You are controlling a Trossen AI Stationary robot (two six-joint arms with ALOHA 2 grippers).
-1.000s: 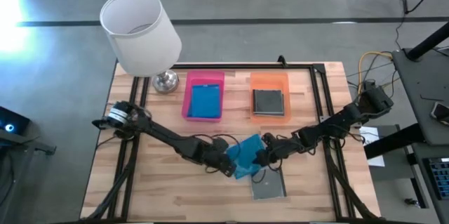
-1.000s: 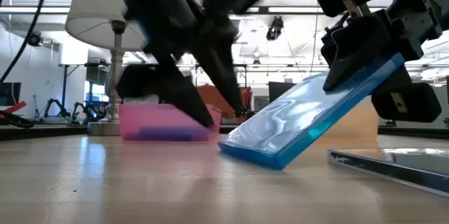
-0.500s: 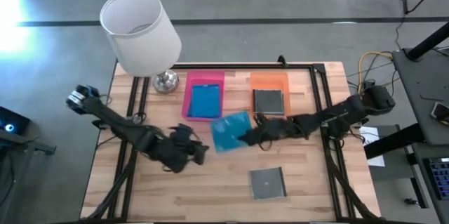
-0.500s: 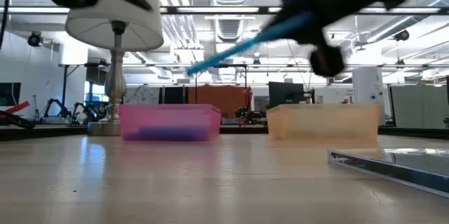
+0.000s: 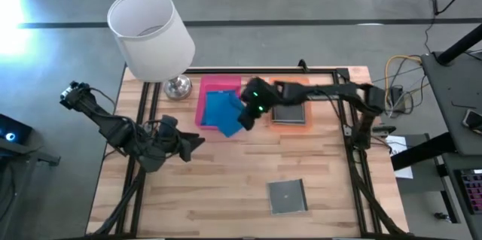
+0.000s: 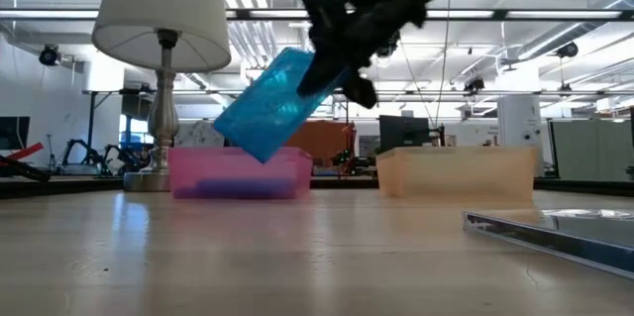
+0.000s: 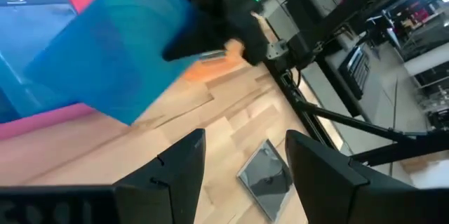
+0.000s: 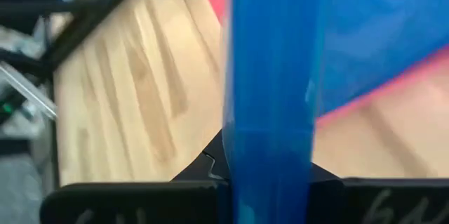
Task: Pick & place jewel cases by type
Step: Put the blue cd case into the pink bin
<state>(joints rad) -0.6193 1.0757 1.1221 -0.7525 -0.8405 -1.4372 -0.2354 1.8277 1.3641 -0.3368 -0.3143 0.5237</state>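
Note:
My right gripper (image 5: 247, 114) reaches across from the table's right and is shut on a translucent blue jewel case (image 5: 226, 112), tilted above the pink tray (image 5: 202, 97). In the low view this case (image 6: 272, 103) hangs over the pink tray (image 6: 238, 175). Another blue case (image 5: 216, 103) lies flat in that tray. A grey case (image 5: 288, 109) lies in the orange tray (image 5: 290, 83). A second grey case (image 5: 287, 196) lies flat on the table. My left gripper (image 5: 190, 141) is open at the table's left, holding nothing. My right gripper pinches the blue case between its two fingers, one on each flat face, at the case's right-hand edge (image 8: 270, 147). The fingers (image 6: 337, 53) come from the table's right, slanting down. The case is lifted clear and tilted, its low corner (image 6: 260, 153) just above the pink tray.
A lamp with a white shade (image 5: 149, 33) and metal foot (image 5: 178, 86) stands at the far left corner beside the pink tray. A black frame (image 5: 343, 89) runs along the table's far and right edges. Bare wood lies between the trays and the grey case (image 7: 266, 178).
My right gripper has lifted the blue case off the table beside the grey case and carried it toward the far edge and left, to above the pink tray, the case turning in the air. My left gripper has drawn away from that case toward the table's left edge.

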